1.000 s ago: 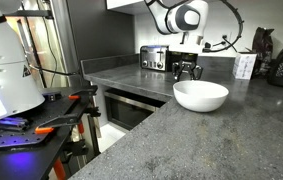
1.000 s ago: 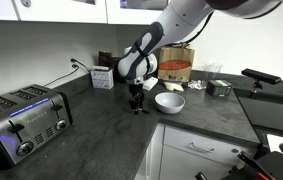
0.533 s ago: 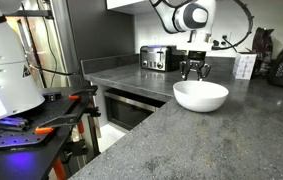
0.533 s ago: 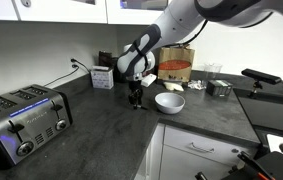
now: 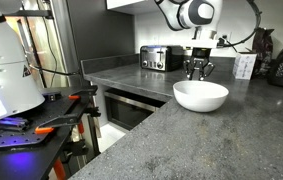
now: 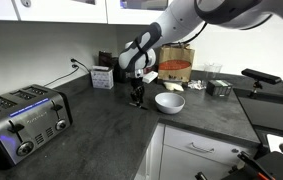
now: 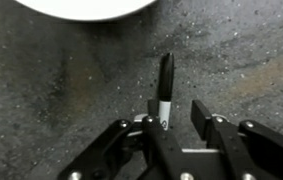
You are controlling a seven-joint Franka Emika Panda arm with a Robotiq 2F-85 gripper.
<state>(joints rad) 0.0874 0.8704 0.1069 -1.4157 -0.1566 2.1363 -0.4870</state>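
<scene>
Pincer: in the wrist view, two dark fingers stand apart, one on each side of the lower end of a marker. One finger looks to be against the barrel, and a wide gap shows at the other. The marker is not pinched, only bracketed.

Marker: slim white barrel with a black cap, its far end pointing toward the bowl. In an exterior view the pincer hangs nose-down beside the bowl, low over the bench. The marker lies on the surface.

How it should handle, as we judge it:
- Light and stiff, so it will not sag or crush.
- Smooth, round plastic, so it is likely to roll on the bench and to swivel between flat pads if caught near one end.
- Best hold is square across the barrel, around the white part or a little toward the middle, with both pads flat on it and a firm squeeze.

Outward from there:
- A white bowl sits just beyond the marker's tip, apart from it.
- The speckled grey bench carries everything.
- A steel toaster stands well apart along the bench.
</scene>
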